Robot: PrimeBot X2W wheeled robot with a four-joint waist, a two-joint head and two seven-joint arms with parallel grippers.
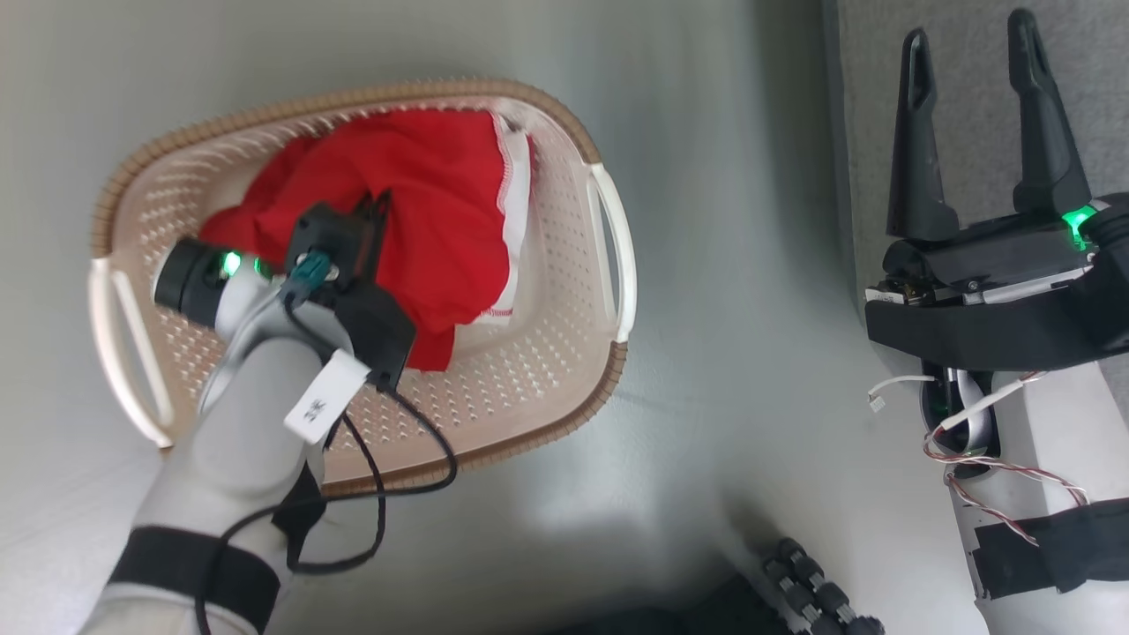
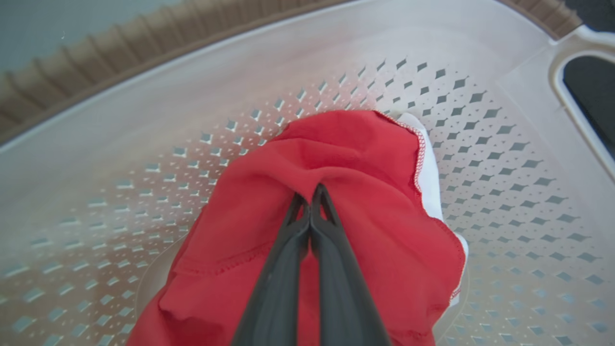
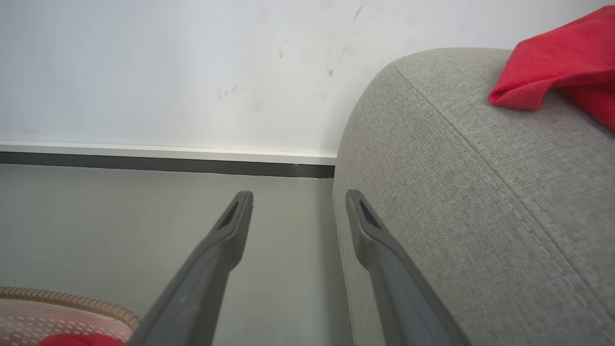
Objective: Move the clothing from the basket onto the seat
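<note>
Grey floor [image 1: 723,265] carries the basket [image 1: 547,370] of clothing [image 1: 441,194] near the grey seat [image 3: 480,216]

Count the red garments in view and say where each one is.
2. The basket garment lies bunched in the basket, pinched by the left gripper; the seat garment lies on the seat. The bunch may hide more.
</note>
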